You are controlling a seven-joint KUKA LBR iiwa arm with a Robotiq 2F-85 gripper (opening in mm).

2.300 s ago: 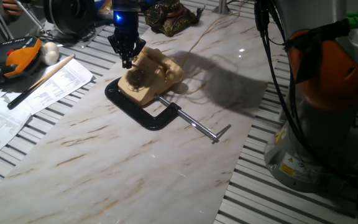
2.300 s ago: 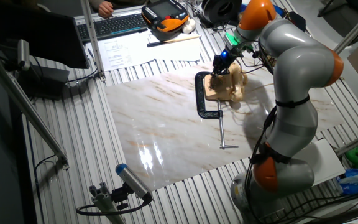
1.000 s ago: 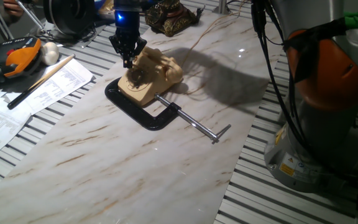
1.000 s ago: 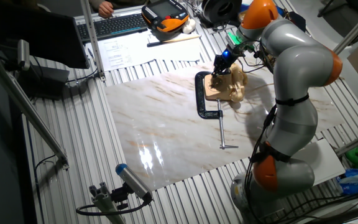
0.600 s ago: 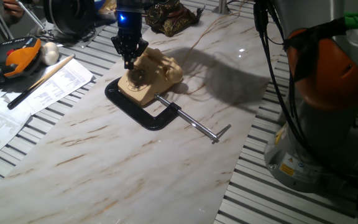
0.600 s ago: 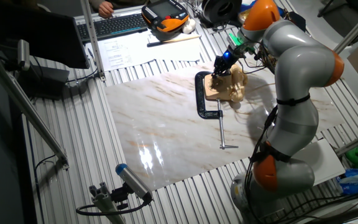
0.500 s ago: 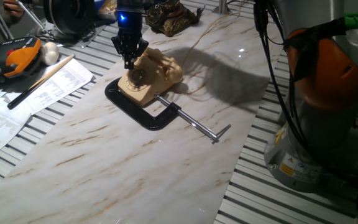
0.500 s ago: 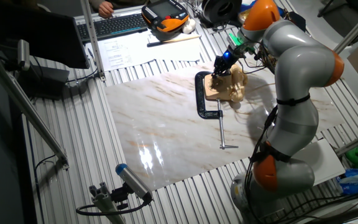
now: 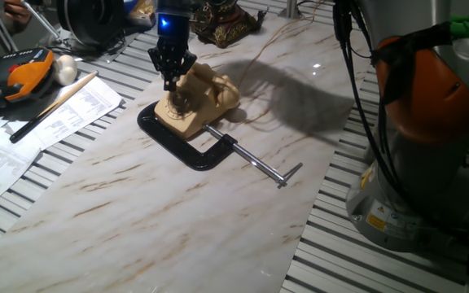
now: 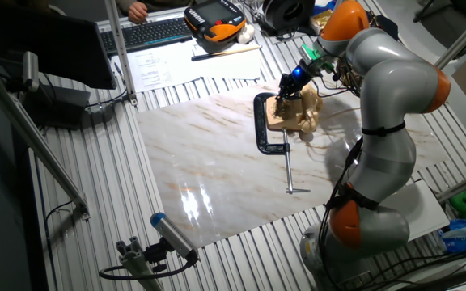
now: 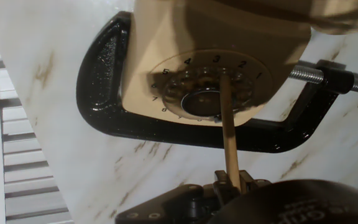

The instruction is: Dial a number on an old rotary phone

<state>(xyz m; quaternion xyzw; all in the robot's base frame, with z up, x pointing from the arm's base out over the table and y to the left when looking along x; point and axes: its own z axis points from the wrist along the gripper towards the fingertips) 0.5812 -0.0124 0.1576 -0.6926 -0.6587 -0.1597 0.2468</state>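
Gripper (image 11: 232,180), at bottom centre, pinches a thin wooden stick (image 11: 228,127) whose tip sits in the old rotary phone's (image 11: 213,62) dial hole near 3; turning seems left.

Numerals ring the dial (image 11: 205,87) of the phone (image 11: 216,37) in the hand view. Those that read are 1, 2, 3, 4 and 5 along the upper arc, then 7 and 8 down the left side; the rest are in shadow or hidden. The printed sheets (image 9: 23,134) in one fixed view and the yellow label (image 9: 374,220) on the arm's base (image 9: 414,203) are too small to read.
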